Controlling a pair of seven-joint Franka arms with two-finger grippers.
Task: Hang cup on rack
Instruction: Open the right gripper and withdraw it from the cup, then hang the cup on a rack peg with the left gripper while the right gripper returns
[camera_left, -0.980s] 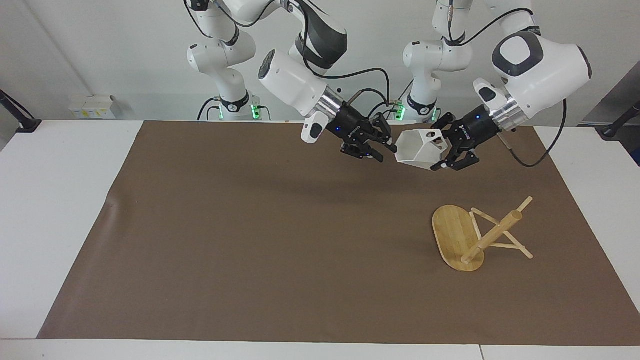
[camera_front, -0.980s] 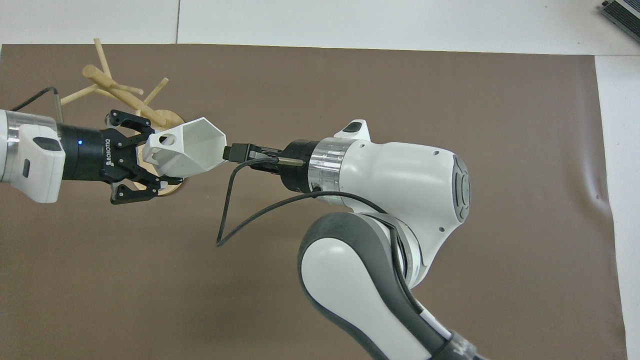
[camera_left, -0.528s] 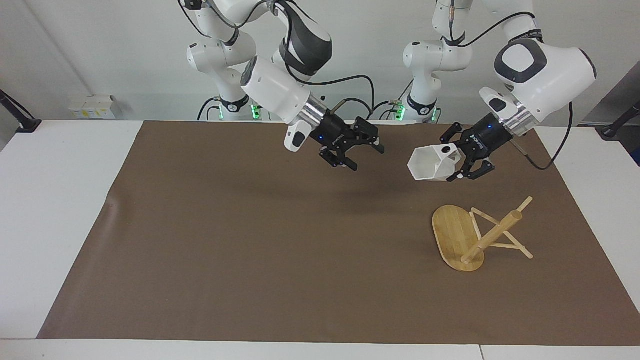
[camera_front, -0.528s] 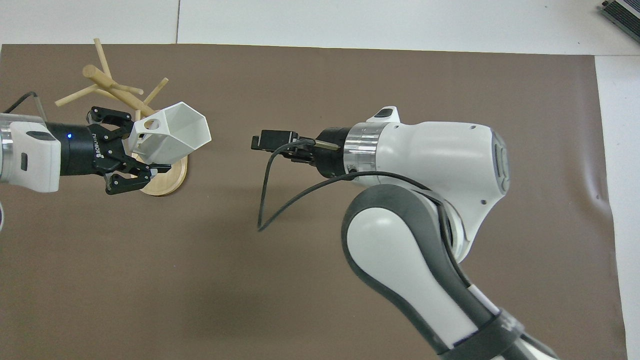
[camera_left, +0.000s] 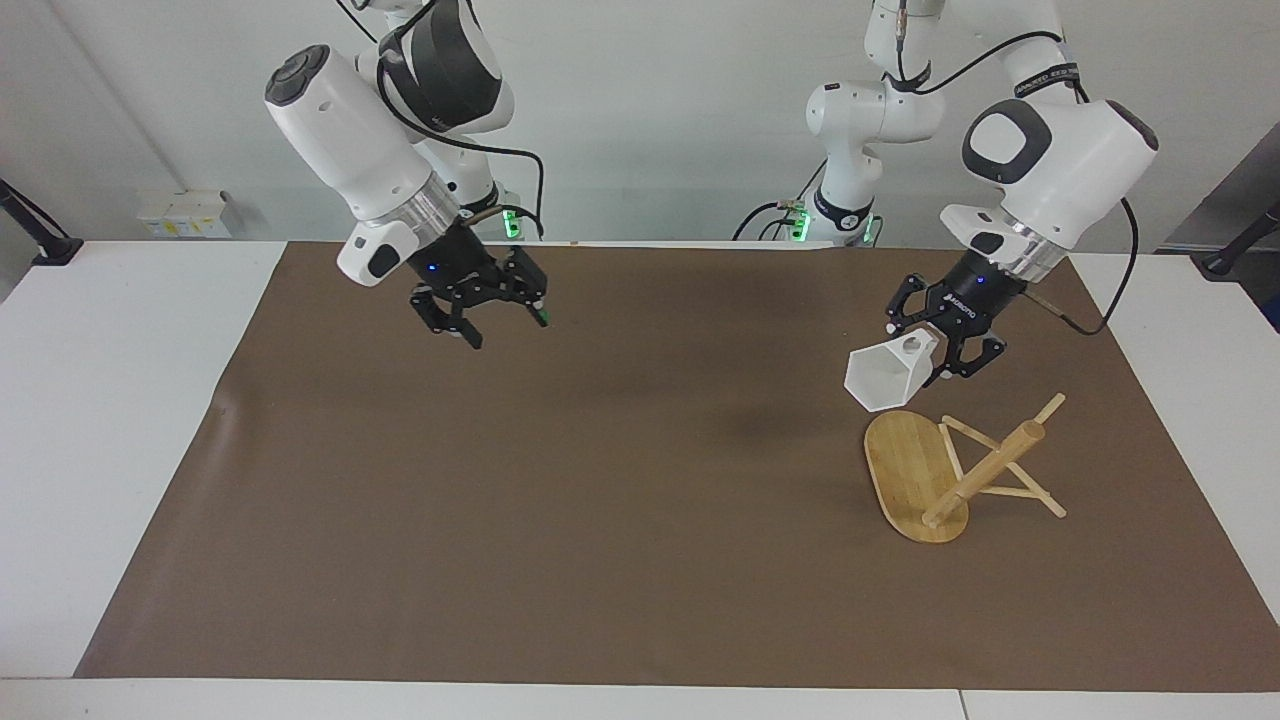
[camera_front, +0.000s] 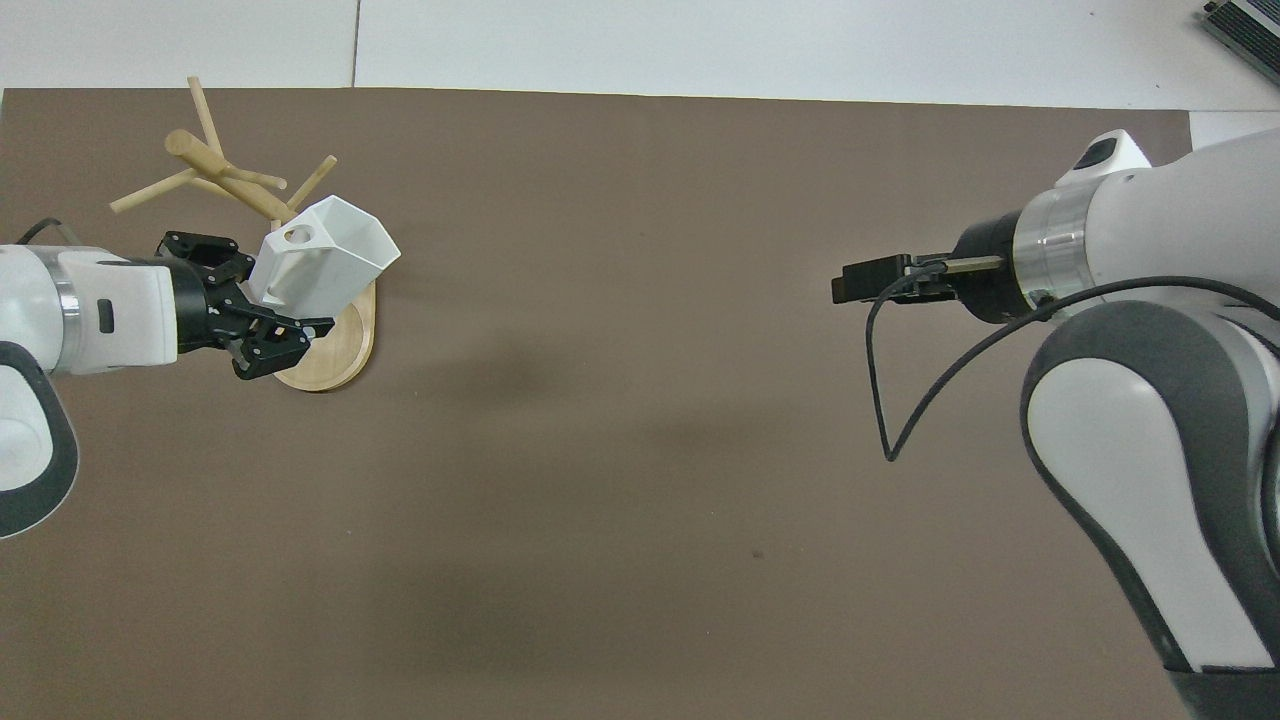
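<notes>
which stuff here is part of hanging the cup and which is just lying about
Part of the job:
- cup, held in the air over the rack by the left tool
- rack, standing on the mat

Not part of it:
- brown mat
- right tool, open, empty, moving away

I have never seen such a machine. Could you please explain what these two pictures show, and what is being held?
Two robot arms work at a table with a brown mat. One picture faces them from across the table; the other looks down from above their end. The left gripper, jaws partly open, holds a white cup in the air over a bamboo rack, which stands on the mat at the left arm's end. The right gripper, jaws open and empty, hangs over the mat at its own end.
</notes>
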